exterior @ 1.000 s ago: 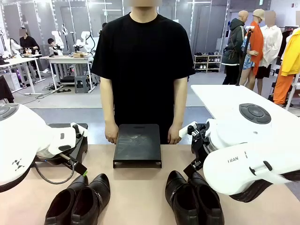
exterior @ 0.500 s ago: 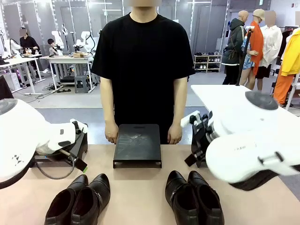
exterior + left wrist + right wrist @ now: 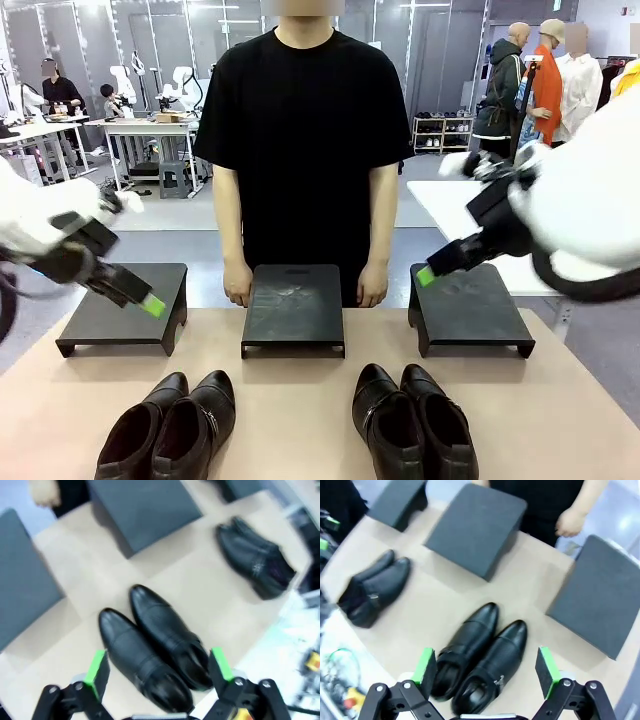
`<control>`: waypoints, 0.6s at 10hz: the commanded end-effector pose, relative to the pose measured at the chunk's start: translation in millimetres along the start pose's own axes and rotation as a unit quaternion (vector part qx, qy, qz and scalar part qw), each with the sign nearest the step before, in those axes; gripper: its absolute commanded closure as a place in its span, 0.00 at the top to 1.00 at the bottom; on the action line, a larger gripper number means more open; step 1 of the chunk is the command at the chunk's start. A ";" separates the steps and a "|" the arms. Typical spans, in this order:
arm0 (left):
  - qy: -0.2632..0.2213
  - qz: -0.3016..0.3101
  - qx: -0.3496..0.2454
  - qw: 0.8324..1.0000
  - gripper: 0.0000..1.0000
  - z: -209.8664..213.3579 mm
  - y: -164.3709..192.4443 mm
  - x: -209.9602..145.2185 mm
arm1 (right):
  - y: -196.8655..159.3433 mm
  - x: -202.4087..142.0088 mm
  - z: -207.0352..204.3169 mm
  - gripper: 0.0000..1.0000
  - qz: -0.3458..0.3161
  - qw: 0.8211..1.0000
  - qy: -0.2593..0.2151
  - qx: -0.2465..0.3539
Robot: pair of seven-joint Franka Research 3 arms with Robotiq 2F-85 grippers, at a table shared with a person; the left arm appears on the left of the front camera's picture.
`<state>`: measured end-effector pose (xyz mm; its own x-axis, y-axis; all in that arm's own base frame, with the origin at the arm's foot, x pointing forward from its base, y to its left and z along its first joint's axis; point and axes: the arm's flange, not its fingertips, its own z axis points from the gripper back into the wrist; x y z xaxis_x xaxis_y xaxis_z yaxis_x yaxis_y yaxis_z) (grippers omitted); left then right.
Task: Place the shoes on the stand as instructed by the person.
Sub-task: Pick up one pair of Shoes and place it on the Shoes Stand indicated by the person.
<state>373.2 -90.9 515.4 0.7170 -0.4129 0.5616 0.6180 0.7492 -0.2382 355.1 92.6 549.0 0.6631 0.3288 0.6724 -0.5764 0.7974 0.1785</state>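
Both arms have lifted up and out to the sides since a second ago. Back then they sat low near the camera and hid the outer stands; now you can see all three. Count them: the left stand point(image 3: 125, 312), the middle stand point(image 3: 293, 308) and the right stand point(image 3: 468, 305), all black, in a row along the far part of the table point(image 3: 290, 395).

You have four shoes, in two pairs, and all of them are on the tabletop on the near side of the stands. The left pair point(image 3: 170, 425) lies in front of the gap between the left and middle stands. The right pair point(image 3: 412, 420) lies in front of the gap between the middle and right stands. In each pair the two shoes lie side by side, touching, with the toes towards the stands. No shoe is on a stand.

Your left gripper point(image 3: 159, 664) hangs in the air above the left pair, with its jaws spread wide and nothing in them. Your right gripper point(image 3: 487, 666) hangs above the right pair in the same way, jaws wide apart and holding nothing.

The person point(image 3: 305, 130) stands at the far side behind the middle stand, arms down, with one hand point(image 3: 237, 288) by one far corner of it and the other hand point(image 3: 372, 288) by the other. You cannot tell whether the hands touch it.
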 end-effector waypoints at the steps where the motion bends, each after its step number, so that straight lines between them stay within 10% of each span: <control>1: 0.003 0.014 -0.110 0.994 1.00 64.6 30.5 -19.4 | -47.6 -33.4 53.7 1.00 -0.071 0.994 -0.024 0.085; 6: -0.243 0.106 -0.206 0.942 1.00 172.8 139.0 -157.9 | -117.8 -174.0 168.5 1.00 -0.234 0.951 -0.159 0.124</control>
<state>288.4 161.8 546.4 0.6822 0.0118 0.7311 0.6250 0.5095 -0.5914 258.7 -148.9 560.2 0.7483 -0.1810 0.6382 -0.3875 0.6615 0.6420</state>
